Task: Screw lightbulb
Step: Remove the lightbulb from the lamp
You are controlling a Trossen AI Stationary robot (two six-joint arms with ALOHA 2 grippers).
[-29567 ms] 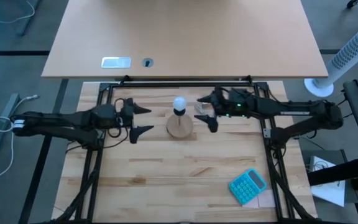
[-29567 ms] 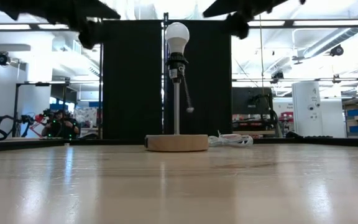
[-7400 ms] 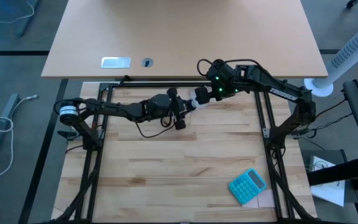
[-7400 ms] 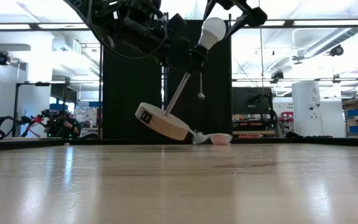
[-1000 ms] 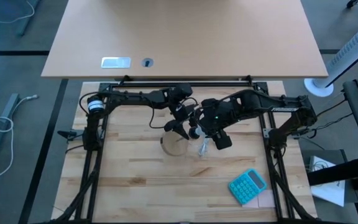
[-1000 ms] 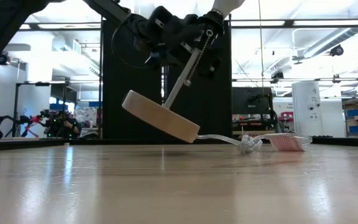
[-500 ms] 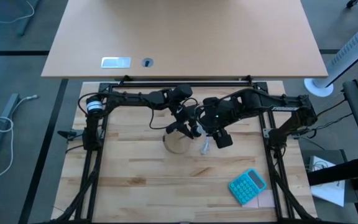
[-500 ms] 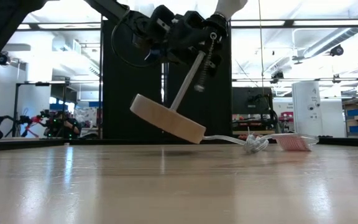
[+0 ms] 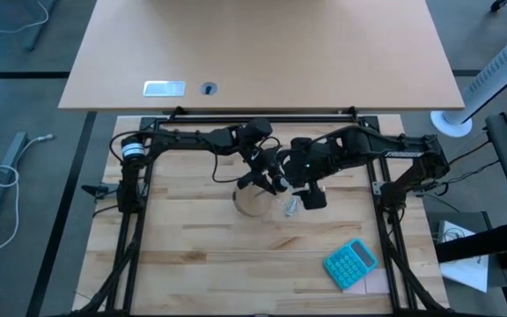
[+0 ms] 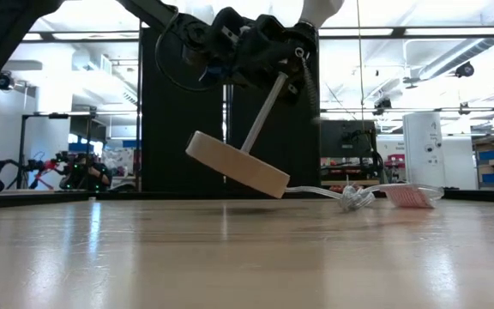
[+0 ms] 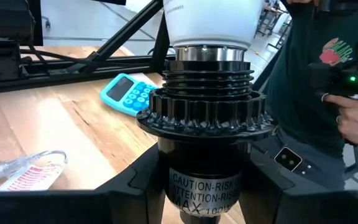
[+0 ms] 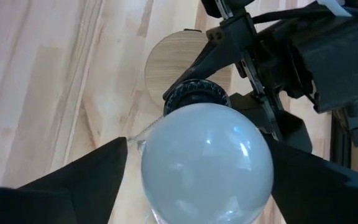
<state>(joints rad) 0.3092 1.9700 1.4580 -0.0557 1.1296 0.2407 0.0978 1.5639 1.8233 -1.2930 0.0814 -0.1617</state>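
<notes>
— What is on the light wooden plank table (image 9: 201, 255)?
— A blue calculator (image 9: 351, 262) lies near one corner. A bundled clear cord (image 10: 354, 196) lies nearer the middle, beside a flat red-and-white piece (image 10: 412, 196).

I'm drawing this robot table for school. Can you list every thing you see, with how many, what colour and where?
lightbulb: one, white, sitting in the black socket between the right gripper's fingers.
lamp stand: one, tan wooden disc on a thin rod with a black socket, tilted and lifted off the table.
clear cord: one, see-through with a red-and-white tag, lying on the table beside the stand.
calculator: one, light blue, near the table's front right corner.
table: one, pale wood planks.
person: one, dark top, standing at the front of the table.
left gripper: one, dark, shut on the socket.
right gripper: one, dark, open around the lightbulb.
</notes>
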